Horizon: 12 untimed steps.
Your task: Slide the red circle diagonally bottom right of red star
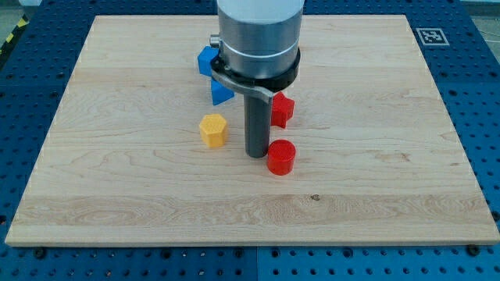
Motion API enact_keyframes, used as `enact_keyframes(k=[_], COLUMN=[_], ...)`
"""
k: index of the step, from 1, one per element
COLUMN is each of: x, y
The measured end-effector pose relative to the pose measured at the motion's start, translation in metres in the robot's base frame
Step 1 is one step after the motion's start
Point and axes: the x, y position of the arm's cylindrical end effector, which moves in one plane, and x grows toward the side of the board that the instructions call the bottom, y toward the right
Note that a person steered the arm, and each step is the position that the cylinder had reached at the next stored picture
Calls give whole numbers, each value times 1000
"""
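The red circle (281, 157) lies on the wooden board (117, 179) just below the centre. The red star (282, 108) sits above it, partly hidden by my rod. My tip (257, 154) rests on the board right beside the red circle's left edge, touching it or nearly so. The red circle is almost straight below the red star.
A yellow hexagon block (212, 129) lies left of the rod. A blue block (207, 61) and a blue triangle (221, 94) lie at the view's upper middle, partly hidden by the arm's grey body (258, 39). A fiducial tag (431, 36) marks the board's top right corner.
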Motion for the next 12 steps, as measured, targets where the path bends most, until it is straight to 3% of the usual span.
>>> enact_keyframes(k=[1,2,4,7,8,10,12], x=[-4,25,42,42,42,-17,-27], y=[2,-1,-21,50,50,80,85])
